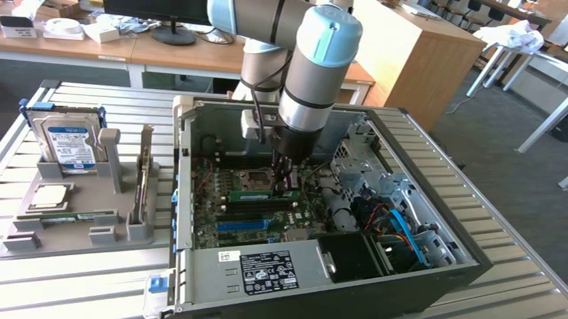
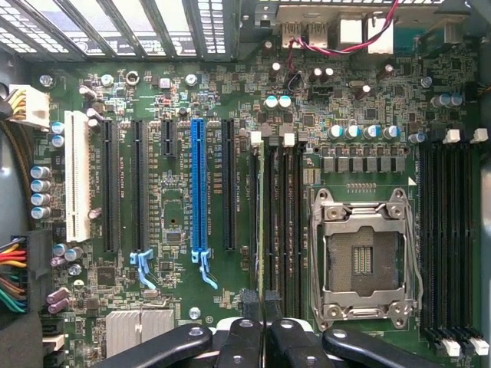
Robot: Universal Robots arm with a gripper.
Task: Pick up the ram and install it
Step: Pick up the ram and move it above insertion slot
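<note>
pincer (image 1: 286, 188) stands inside the open computer case (image 1: 457, 219), hung straight down from the grey arm (image 1: 320, 60). its black fingers (image 2: 244, 341) are drawn almost together and pinch the thin top edge of the ram (image 1: 257, 195) between their tips.

in the exterior view the ram is a green stick set on edge on the motherboard (image 1: 222, 229). it reaches out on both sides of the fingertips, so the grip falls between its ends, right of the middle. it sits along one of the dark memory slots; whether it is pressed fully home cannot be told.

in that same view the processor socket (image 1: 257, 178) lies just beside the ram at eleven o'clock of the pincer. the blue slot (image 1: 241, 226) lies near at seven o'clock, and the power supply (image 1: 266, 269) with its black label at six o'clock.

from the wrist, the fingers meet over the bank of memory slots, which lies between the socket and the blue slot.

outside the case, well apart at nine o'clock in the exterior view, a grey tray (image 1: 80, 232) rests on the slatted table (image 1: 80, 282). it carries a hard drive (image 1: 66, 143) standing upright, a silver processor (image 1: 52, 194) and a second green stick (image 1: 66, 217) set on edge.
</note>
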